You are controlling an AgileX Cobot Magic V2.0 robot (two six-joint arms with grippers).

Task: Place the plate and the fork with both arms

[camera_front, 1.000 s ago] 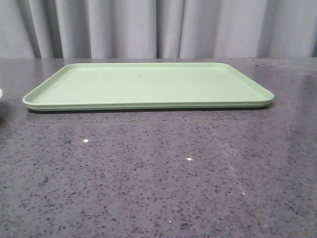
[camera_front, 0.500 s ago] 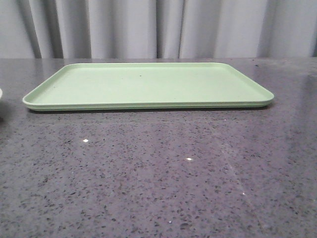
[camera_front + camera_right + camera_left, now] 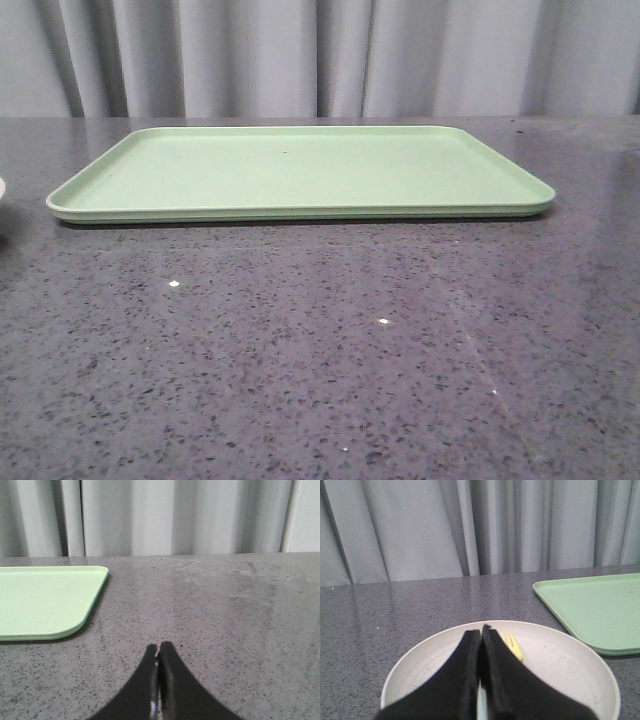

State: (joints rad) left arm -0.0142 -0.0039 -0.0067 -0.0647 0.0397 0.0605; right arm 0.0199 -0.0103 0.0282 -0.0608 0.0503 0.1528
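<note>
No writing or label can be read on anything here. The tray (image 3: 300, 170) is a flat, light-green rectangle with rounded corners and a low raised rim, matte, lying on a dark grey speckled table (image 3: 320, 350) that shines like polished stone; pleated grey curtains (image 3: 320, 55) hang behind. The left gripper (image 3: 481, 630) has its black, tapered fingers pressed together, holding nothing, above the plate (image 3: 560, 655), a round, shallow, off-white dish with faint scuffs, sitting on the table just beside the tray's corner. The fork (image 3: 512, 645), yellow plastic, lies inside the plate, partly hidden by the fingers. The right gripper (image 3: 158, 650) is likewise closed and empty over bare table, near the tray's other end.
</note>
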